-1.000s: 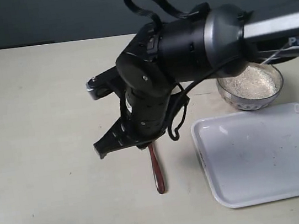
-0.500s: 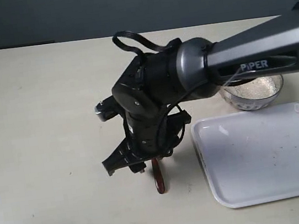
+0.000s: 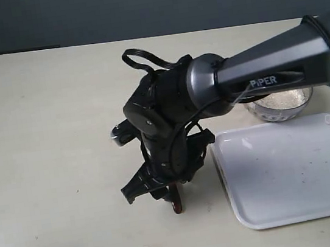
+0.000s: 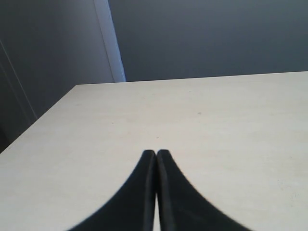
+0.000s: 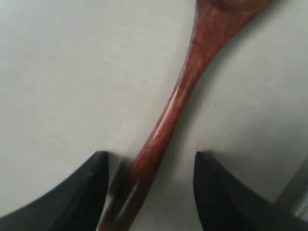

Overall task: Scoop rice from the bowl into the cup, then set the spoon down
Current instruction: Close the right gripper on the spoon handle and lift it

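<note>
**Asker:** Which way does the spoon lie from your fingers?

**Me:** Right between them. My right gripper (image 5: pixel 149 159) stands half open astride the spoon (image 5: pixel 192 72) and grips nothing. The handle runs from the bottom centre of the wrist frame to the upper right, where the scoop begins. Its near end lies closer to the finger on the frame's left.

**Asker:** And your other arm?

**Me:** My left gripper (image 4: pixel 155 161) is pressed shut on nothing and nowhere near the spoon. The right one is in place.

**Asker:** What about the surface and the room?

**Me:** The spoon lies flat on the pale table (image 3: pixel 41 116), low centre in the outside view, just left of the white tray (image 3: pixel 299 203). The bowl (image 3: pixel 274 114) with its rice (image 3: pixel 281 98) sits at the right, beyond the tray. I cannot see the cup; my arm may hide it.
</note>
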You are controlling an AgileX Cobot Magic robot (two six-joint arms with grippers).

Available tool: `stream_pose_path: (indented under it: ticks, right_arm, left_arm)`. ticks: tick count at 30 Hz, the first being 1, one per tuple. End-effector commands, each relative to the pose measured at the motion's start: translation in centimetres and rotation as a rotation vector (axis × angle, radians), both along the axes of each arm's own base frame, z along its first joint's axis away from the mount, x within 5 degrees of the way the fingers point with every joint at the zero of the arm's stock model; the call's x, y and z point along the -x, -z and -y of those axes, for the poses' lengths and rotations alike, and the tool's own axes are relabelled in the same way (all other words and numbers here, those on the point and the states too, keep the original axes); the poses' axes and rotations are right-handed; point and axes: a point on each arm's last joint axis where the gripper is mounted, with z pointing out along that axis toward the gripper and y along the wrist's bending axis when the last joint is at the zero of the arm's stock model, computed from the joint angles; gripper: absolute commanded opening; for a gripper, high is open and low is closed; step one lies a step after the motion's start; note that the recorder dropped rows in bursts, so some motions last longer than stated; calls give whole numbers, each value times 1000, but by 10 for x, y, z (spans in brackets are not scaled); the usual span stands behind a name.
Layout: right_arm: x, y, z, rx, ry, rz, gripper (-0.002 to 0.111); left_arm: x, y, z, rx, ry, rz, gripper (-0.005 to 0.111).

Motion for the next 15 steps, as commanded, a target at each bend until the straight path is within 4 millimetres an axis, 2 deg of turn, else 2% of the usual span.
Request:
stream_pose_path:
  ticks: [1, 3, 10, 12, 15]
  right_arm:
    - [0, 4, 0, 17, -15, -2, 33]
    - [0, 4, 0, 17, -15, -2, 1]
    - [2, 1, 3, 51, -154, -24, -1]
    - [4, -6, 5, 66, -195, -34, -1]
    - [5, -28, 8, 40, -247, -14, -1]
  left_arm:
    - [0, -2, 0, 4, 5, 17, 0]
    - [0, -2, 0, 4, 5, 17, 0]
    - [0, -2, 0, 4, 5, 17, 0]
    - [0, -2, 0, 4, 5, 17, 0]
    - [0, -2, 0, 4, 5, 17, 0]
